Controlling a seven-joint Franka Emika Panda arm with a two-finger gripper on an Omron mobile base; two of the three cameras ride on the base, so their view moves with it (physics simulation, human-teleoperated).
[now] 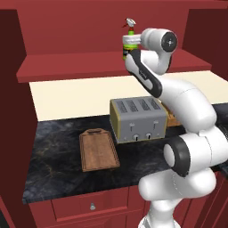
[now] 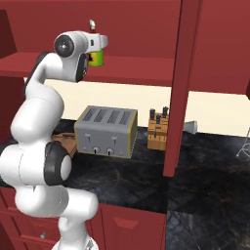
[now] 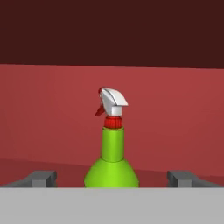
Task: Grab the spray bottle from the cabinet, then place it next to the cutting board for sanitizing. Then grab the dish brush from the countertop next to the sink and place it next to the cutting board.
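Observation:
The green spray bottle (image 3: 112, 151) with its white trigger head stands upright on the red shelf of the cabinet (image 1: 80, 67). My gripper (image 3: 111, 178) is open, its fingertips (image 3: 41, 178) on either side of the bottle's lower body and apart from it. From the left base view the bottle (image 1: 129, 39) shows just beyond my hand, and from the right base view the bottle (image 2: 97, 56) peeks out beside it. The brown cutting board (image 1: 99, 149) lies flat on the black countertop (image 1: 53, 173), left of the toaster. The dish brush and the sink are out of view.
A silver toaster (image 1: 138, 118) stands on the counter below the shelf, with a wooden knife block (image 2: 158, 129) to its right. A red cabinet post (image 2: 181, 88) rises right of the toaster. Red drawers with a silver knob (image 1: 92, 206) run under the counter edge.

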